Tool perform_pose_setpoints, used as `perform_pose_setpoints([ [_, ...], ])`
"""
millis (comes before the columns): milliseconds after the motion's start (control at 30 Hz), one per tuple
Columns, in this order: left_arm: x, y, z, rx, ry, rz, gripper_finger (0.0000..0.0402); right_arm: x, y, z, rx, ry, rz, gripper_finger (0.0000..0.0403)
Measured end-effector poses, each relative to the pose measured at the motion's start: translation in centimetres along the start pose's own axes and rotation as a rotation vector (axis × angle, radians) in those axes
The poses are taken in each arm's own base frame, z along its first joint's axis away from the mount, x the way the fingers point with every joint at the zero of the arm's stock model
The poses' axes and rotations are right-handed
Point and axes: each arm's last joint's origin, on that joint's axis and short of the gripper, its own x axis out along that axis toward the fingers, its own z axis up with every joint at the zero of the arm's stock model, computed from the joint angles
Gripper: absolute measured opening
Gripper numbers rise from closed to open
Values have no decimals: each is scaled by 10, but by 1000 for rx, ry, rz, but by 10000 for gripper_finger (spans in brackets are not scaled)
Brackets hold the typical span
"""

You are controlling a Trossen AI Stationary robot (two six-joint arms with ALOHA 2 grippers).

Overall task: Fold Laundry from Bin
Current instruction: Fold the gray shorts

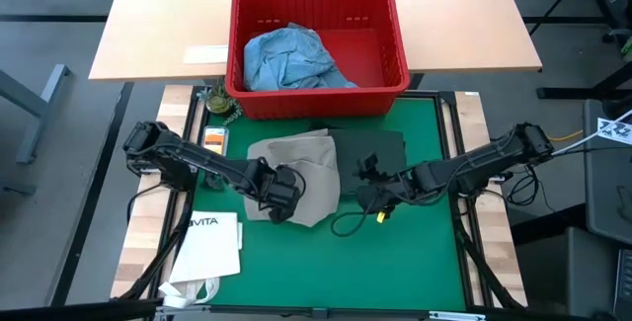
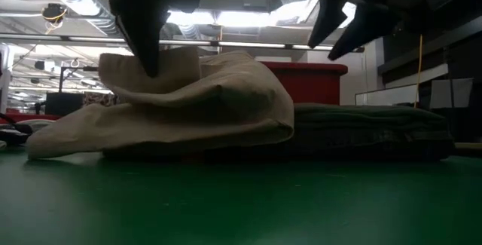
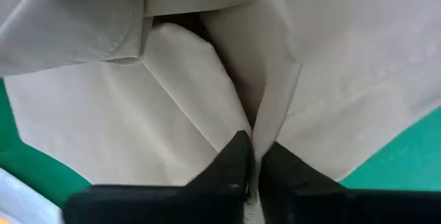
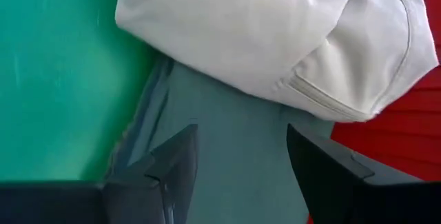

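A khaki-tan garment (image 1: 296,168) lies crumpled on the green mat (image 1: 415,252), with its right part resting on a folded dark green garment (image 1: 373,148). My left gripper (image 1: 281,195) is shut on the khaki cloth near its near edge. My right gripper (image 1: 367,175) is open and empty, hovering above the dark garment's (image 4: 227,114) near left part, just right of the khaki cloth (image 4: 262,38). The red bin (image 1: 318,15) stands beyond the mat and has light blue denim (image 1: 291,59) inside. My left gripper pinches a raised fold of the khaki garment (image 3: 265,124) between its two fingers, several layers of it. The fingers (image 2: 143,41) come from above, pointing down. The pinched part is pulled up into a peak (image 2: 162,68); the rest lies slack on the mat and the dark garment.
A white paper bag printed VITA (image 1: 212,242) lies at the mat's near left. Small objects (image 1: 219,104) stand left of the bin. A black cable loop (image 1: 348,224) hangs from my right arm, above the mat. Bare mat shows toward the near right.
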Motion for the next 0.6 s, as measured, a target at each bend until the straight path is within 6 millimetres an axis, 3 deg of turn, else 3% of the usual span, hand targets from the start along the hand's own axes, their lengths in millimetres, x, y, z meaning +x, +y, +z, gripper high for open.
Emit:
perform_pose_setpoints([
  [333, -13, -17, -27, 2, 55, -30, 3, 29, 21, -5, 99, -180, -55, 221],
  [600, -20, -27, -48, -10, 105, -21, 2, 27, 11, 13, 217, -385, -174, 221],
])
